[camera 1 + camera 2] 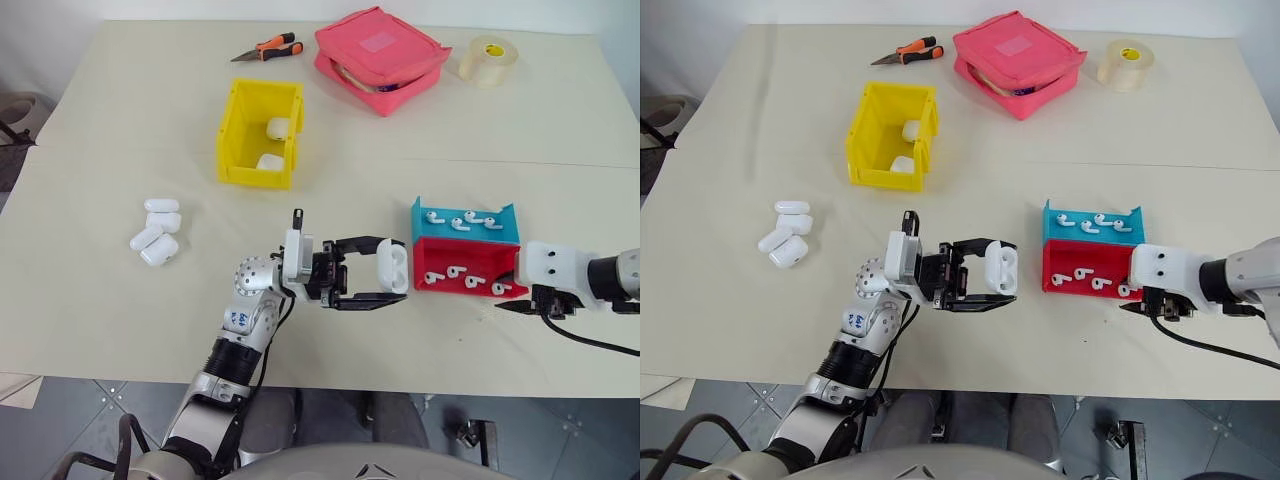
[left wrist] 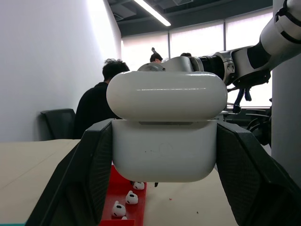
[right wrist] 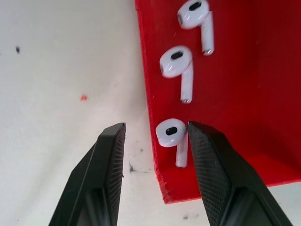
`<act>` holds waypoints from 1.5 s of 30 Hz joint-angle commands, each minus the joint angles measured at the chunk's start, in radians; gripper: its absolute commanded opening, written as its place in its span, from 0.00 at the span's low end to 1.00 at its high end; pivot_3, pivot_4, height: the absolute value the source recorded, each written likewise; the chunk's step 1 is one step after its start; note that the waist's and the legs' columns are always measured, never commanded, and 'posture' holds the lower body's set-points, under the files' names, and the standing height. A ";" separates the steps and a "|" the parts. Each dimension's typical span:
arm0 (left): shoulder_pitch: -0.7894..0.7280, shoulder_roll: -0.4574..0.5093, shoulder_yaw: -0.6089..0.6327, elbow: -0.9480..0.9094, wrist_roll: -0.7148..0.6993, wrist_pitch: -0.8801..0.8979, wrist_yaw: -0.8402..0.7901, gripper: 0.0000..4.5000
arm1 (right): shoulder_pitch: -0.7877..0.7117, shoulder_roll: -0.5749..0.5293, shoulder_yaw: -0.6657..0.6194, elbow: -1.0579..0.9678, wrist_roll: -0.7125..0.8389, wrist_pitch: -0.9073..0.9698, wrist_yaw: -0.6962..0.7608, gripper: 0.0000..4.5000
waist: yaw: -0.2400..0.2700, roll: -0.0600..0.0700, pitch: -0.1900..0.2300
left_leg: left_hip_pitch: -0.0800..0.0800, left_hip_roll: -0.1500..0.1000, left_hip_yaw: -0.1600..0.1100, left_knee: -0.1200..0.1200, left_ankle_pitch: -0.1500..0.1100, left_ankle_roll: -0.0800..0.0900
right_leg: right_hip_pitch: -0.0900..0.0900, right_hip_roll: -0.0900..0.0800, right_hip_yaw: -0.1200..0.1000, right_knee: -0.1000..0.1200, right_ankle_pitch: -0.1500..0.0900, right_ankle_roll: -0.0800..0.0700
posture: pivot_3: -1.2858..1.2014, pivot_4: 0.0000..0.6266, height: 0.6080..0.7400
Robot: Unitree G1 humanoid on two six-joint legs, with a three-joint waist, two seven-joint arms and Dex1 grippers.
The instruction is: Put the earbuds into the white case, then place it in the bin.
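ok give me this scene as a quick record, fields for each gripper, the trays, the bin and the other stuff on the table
left gripper: shut on the white case, lid open, held above the table
right gripper: fingers apart, straddling the front rim of the red tray, one earbud between them, not gripped
red tray: four earbuds
blue tray: behind the red one, several earbuds
bin: yellow, two white cases inside
spare cases: four, clustered on the table
far edge: cutters, pink pouch, tape roll
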 commanded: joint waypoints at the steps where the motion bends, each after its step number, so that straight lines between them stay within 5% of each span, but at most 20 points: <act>1: -0.008 -0.008 -0.008 -0.053 -0.007 0.005 0.005 0.62 | -0.015 -0.007 0.007 0.021 -0.024 -0.035 0.001 0.47 | 0.000 0.000 0.000 | 0.000 0.000 0.000 0.000 0.000 0.000 | 0.000 0.000 0.000 0.000 0.000 0.000 | 0.52 0.24 1.00; 20: -0.011 -0.002 -0.005 -0.071 -0.009 0.023 0.016 0.62 | -0.103 -0.004 0.086 0.153 -0.116 -0.226 0.032 0.47 | -0.001 0.000 0.000 | 0.000 0.000 0.000 0.000 0.000 0.000 | 0.000 0.000 0.000 0.000 0.000 0.000 | 0.52 0.24 1.00; 26: -0.014 0.000 -0.005 -0.073 -0.009 0.024 0.019 0.62 | -0.100 0.008 0.087 0.147 -0.110 -0.223 0.035 0.13 | -0.002 0.000 0.000 | 0.000 0.000 0.000 0.001 0.000 0.000 | 0.000 0.000 0.000 0.000 0.000 0.000 | 0.52 0.24 1.00; 34: -0.015 0.005 -0.004 -0.071 -0.015 0.032 0.012 0.62 | -0.064 0.008 0.060 0.108 -0.089 -0.198 0.024 0.13 | 0.000 0.000 0.000 | 0.000 0.000 0.000 0.001 0.000 0.000 | 0.001 0.000 0.000 0.001 0.000 0.000 | 0.52 0.24 1.00; 41: -0.041 0.011 0.001 -0.038 -0.023 0.041 -0.026 0.62 | 0.007 -0.001 -0.101 -0.010 -0.003 -0.106 -0.019 0.13 | 0.000 0.000 0.000 | 0.000 0.000 0.000 0.001 0.000 0.000 | 0.000 0.000 0.000 0.001 0.000 0.000 | 0.52 0.24 1.00; 45: -0.071 0.010 0.016 -0.002 -0.034 0.047 -0.056 0.62 | 0.057 0.069 -0.300 -0.190 0.192 0.091 -0.049 0.13 | 0.001 0.000 0.000 | 0.000 0.001 0.000 0.001 0.000 0.000 | 0.000 0.000 0.000 0.001 0.000 0.000 | 0.52 0.24 1.00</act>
